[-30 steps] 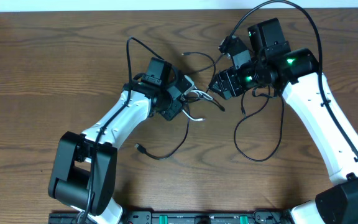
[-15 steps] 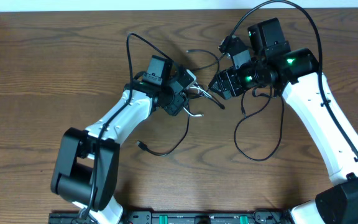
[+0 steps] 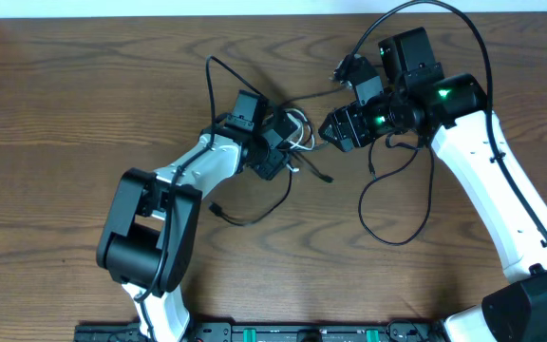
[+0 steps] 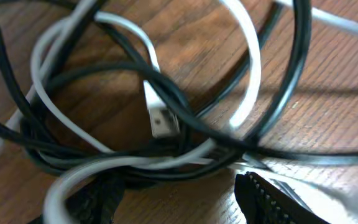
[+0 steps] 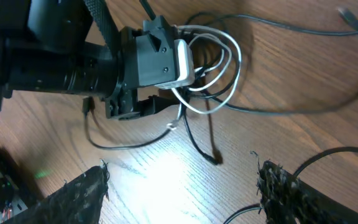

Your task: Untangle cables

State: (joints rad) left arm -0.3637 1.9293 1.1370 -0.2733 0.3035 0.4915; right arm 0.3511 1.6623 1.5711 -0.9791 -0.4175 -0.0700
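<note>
Loosening step in hand: knot of black and white cables on the wooden surface just ahead of the left jaws, parted and empty, right jaws likewise spread nearby; next, probably, pinching one strand and drawing it clear.

Robotics lab: white left arm and right arm on a wood-grain table, electronics rail at 6 o'clock.
</note>
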